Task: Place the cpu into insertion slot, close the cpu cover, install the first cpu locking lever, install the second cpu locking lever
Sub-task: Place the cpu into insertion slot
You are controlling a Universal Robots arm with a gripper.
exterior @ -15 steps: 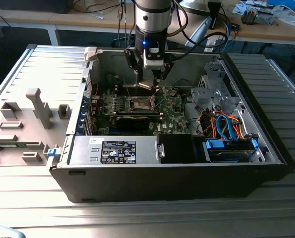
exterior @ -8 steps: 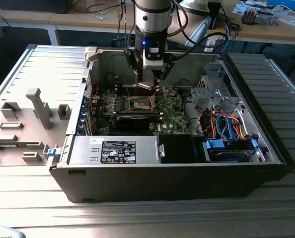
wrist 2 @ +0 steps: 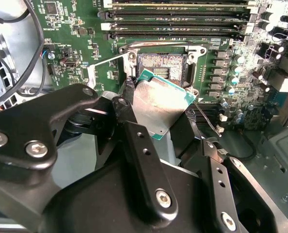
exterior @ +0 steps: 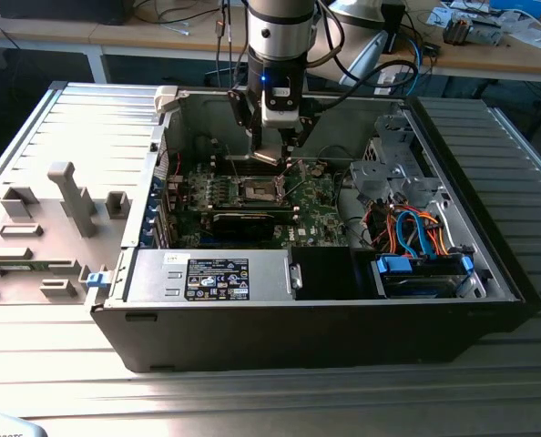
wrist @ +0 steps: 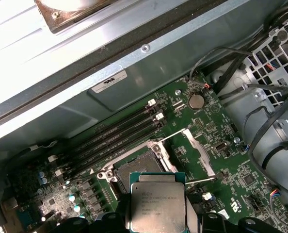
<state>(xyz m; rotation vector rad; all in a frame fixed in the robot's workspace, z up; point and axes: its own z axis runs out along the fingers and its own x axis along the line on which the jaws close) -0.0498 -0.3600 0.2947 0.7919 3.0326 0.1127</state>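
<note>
- Wooden workbenches (exterior: pixel 161 32) strewn with cables run along the back, and in front of them you have a grey ribbed metal table (exterior: pixel 516 164).
- On the exterior view's left, a flat grey side panel (exterior: pixel 34 237) with moulded plastic shapes lies beside the open black computer case (exterior: pixel 252 337).
- A silver-grey power-supply box (exterior: pixel 216 278) along the case's near edge carries a black-and-white label, but its print is too small for you to read.
- In the first wrist view a white sticker (wrist: pixel 109 81) sits on the case wall; its wording cannot be made out.
- Over the green motherboard (exterior: pixel 316 205), the black two-finger gripper (exterior: pixel 272 153) is closed on the small flat square cpu (wrist 2: pixel 158 104), its fingers (wrist 2: pixel 127 99) on opposite edges of the chip.
- Faint printed lines cover the cpu's dull silver top in the first wrist view and are not legible.
- That chip hangs tilted, close to the square silvery-rimmed insertion slot (wrist 2: pixel 161 65) and not seated in it.
- Beside the slot, the thin silvery frame-shaped cpu cover (wrist: pixel 197 150) stands swung open.
- On the exterior view's right you see a blue-fronted drive bay (exterior: pixel 421 269) and orange and blue cables (exterior: pixel 407 228).
</note>
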